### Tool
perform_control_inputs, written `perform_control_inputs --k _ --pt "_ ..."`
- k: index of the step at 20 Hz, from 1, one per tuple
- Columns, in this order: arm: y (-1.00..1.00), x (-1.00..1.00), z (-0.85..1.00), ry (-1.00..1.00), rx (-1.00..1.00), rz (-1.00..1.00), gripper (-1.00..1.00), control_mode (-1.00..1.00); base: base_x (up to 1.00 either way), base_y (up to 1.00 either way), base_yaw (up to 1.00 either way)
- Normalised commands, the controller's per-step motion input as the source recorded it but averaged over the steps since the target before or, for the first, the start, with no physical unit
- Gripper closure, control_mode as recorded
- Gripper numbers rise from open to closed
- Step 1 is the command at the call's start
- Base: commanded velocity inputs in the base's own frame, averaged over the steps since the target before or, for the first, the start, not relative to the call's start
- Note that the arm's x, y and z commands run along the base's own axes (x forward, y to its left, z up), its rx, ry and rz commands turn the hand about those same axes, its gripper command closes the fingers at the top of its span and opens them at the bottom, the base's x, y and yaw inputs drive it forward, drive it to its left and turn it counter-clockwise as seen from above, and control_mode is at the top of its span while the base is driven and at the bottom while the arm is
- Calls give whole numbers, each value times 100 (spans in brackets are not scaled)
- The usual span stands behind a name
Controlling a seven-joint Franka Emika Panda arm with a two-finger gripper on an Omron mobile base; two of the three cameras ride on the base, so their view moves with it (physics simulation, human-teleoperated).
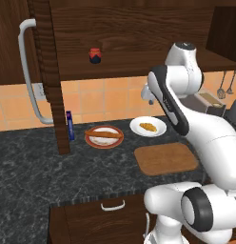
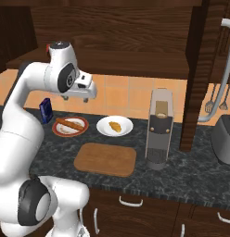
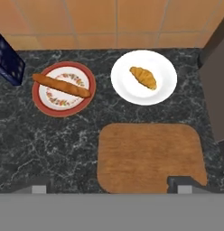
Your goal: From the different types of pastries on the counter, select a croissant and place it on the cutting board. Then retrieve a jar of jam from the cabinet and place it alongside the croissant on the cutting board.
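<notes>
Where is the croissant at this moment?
The croissant lies on the white plate, behind the cutting board and right of the red-rimmed plate in the hand view.

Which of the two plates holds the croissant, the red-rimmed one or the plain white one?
The plain white plate holds the croissant, right of the red-rimmed plate in the hand view; that one carries the long stick-shaped pastry.

Blue box (image 3: 9, 60) cropped at hand view's left edge.
</notes>
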Motion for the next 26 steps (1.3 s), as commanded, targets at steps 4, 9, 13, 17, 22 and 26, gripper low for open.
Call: perform_control_inputs --k 4,9,13,17,22,26 --pt "3 2 62 -4 14 6 -100 -100 0 0 0" --pt "22 -24 60 -27 3 12 -100 -100 0 0 0" --pt "13 -27 71 -31 4 11 -100 -100 0 0 0" --pt "0 12 6 -27 5 0 -100 -100 0 0 0" --pt "18 26 0 -16 4 -1 -100 -100 0 0 0" --pt "41 3 7 1 1 0 -100 -100 0 0 0"
